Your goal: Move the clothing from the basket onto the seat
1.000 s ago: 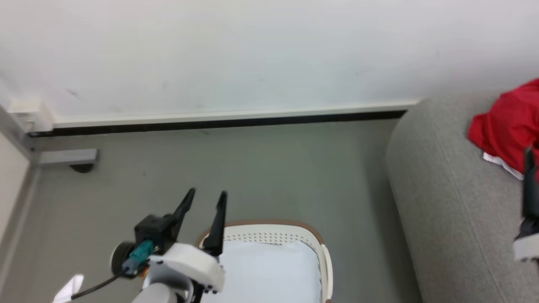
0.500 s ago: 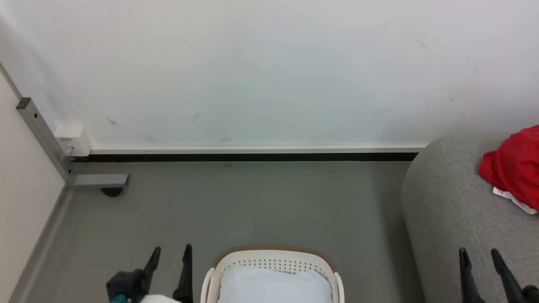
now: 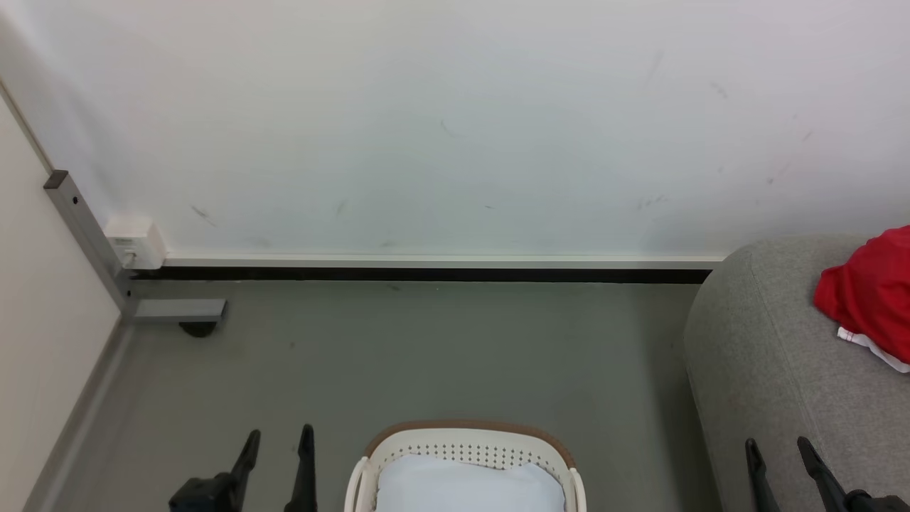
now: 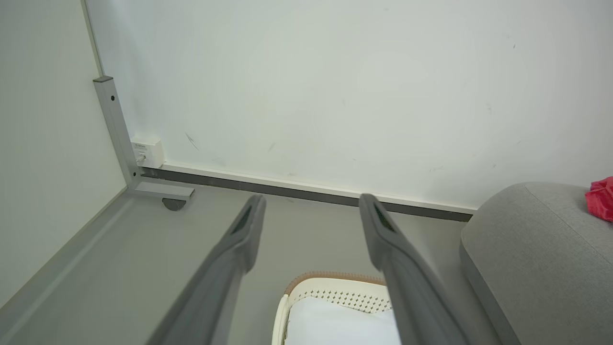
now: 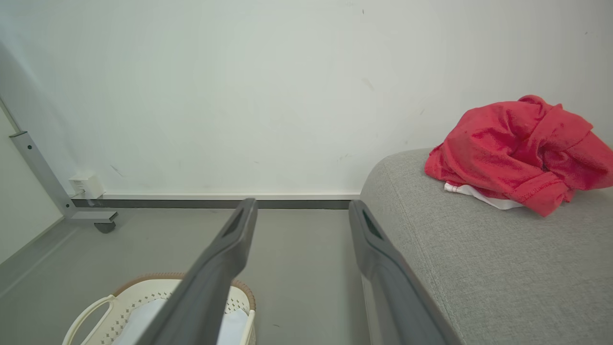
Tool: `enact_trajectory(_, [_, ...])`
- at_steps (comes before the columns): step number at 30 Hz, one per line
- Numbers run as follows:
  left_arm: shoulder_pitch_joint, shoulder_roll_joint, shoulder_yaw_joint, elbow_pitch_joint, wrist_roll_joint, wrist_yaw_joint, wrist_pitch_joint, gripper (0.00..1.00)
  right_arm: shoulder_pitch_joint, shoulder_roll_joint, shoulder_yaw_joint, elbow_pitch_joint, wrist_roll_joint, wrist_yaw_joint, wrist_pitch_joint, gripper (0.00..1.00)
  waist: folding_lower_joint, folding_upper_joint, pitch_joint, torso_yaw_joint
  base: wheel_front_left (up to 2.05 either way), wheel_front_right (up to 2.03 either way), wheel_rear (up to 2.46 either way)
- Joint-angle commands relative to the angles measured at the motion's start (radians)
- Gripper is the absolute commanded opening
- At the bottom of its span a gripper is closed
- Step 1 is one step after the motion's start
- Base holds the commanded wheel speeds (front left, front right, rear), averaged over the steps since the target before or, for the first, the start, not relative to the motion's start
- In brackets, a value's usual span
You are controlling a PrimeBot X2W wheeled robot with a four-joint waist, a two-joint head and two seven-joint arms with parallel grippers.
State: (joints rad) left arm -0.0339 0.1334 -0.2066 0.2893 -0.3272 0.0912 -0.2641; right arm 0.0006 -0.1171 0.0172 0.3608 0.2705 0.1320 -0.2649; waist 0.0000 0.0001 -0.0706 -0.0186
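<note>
The red clothing [image 3: 871, 295] lies crumpled on the grey seat [image 3: 775, 370] at the right; the right wrist view shows the clothing [image 5: 519, 148] with a white hem on the seat [image 5: 479, 268]. The cream basket [image 3: 466, 442] with a brown rim stands on the floor at the bottom centre, holding a pale blue-white cloth [image 3: 466, 487]. My left gripper [image 3: 279, 435] is open to the left of the basket with nothing between its fingers. My right gripper [image 3: 776, 446] is open and empty in front of the seat's near edge. In the left wrist view the basket [image 4: 330, 294] is below my fingers.
A white wall with a dark skirting strip [image 3: 426, 274] runs behind the grey floor [image 3: 426, 355]. A metal frame leg [image 3: 174, 310] with a caster and a white wall box [image 3: 135, 240] stand in the left corner.
The head camera has tilted up, so everything has shifted down in the view. Both grippers now appear at the bottom edge and stay open. The red clothing rests where it was.
</note>
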Motion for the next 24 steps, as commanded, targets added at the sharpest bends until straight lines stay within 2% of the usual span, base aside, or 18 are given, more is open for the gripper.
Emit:
enact_trajectory(1, [0.0, -0.008, 0.012, 0.006, 0.018, -0.01, 0.0, 1.0, -0.019, 0.001, 0.008, 0.007, -0.015, -0.003, 0.001, 1.0, 0.0, -0.0001, 0.002, 0.001, 0.0, 0.0, 0.0])
enact_trajectory(19, [-0.031, -0.057, 0.086, 0.06, 0.09, -0.074, 0.0, 1.0, -0.04, 0.003, 0.048, 0.029, 0.002, -0.003, 0.001, 1.0, 0.0, -0.0001, 0.011, 0.002, 0.0, 0.0, 0.0])
enact_trajectory(20, [-0.024, -0.058, 0.085, 0.059, 0.081, -0.073, 0.0, 0.0, -0.035, 0.009, 0.048, 0.027, -0.003, 0.0, 0.0, 0.0, 0.0, -0.0001, 0.011, 0.002, 0.0, 0.0, 0.0])
enact_trajectory(24, [-0.002, -0.061, 0.081, 0.089, 0.07, -0.074, 0.004, 0.0, -0.016, 0.023, 0.047, 0.052, 0.004, 0.0, 0.004, 0.0, 0.0001, -0.0001, 0.011, 0.002, 0.0, 0.0, 0.0])
